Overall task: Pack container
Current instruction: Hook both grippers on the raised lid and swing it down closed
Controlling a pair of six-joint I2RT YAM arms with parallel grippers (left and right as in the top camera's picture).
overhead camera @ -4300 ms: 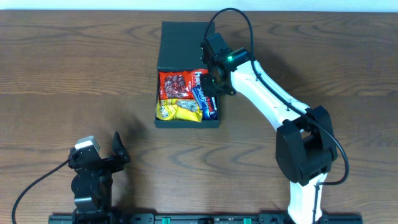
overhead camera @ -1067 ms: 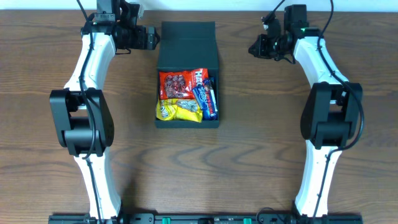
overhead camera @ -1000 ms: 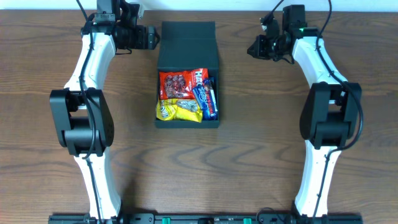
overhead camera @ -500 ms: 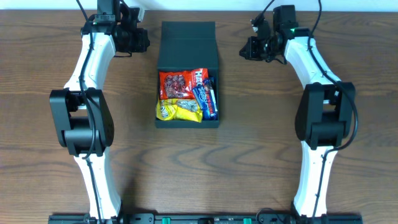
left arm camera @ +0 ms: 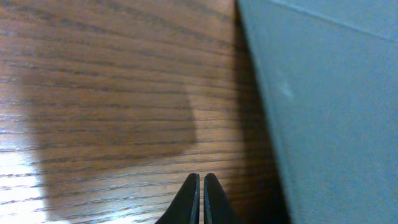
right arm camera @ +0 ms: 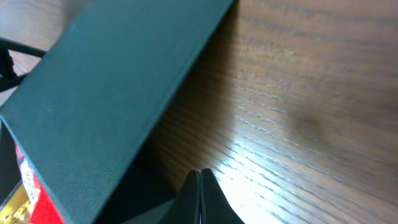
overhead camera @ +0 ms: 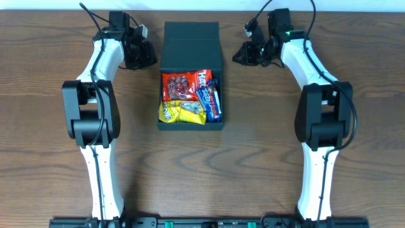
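Packets of glossy crinkled foil fill the matte teal cardboard container, mid-table, its flat hinged lid lying open behind. Left gripper and right gripper flank that lid, fingers pressed together. Judgement: they are placed low beside its edges to tip the flap shut.

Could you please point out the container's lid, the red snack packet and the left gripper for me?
container's lid [overhead camera: 192,43]: overhead view, middle of the opened flap.
red snack packet [overhead camera: 182,87]: overhead view, centre of its printed face, inside the box.
left gripper [left arm camera: 201,177]: left wrist view, where its two fingertips meet.
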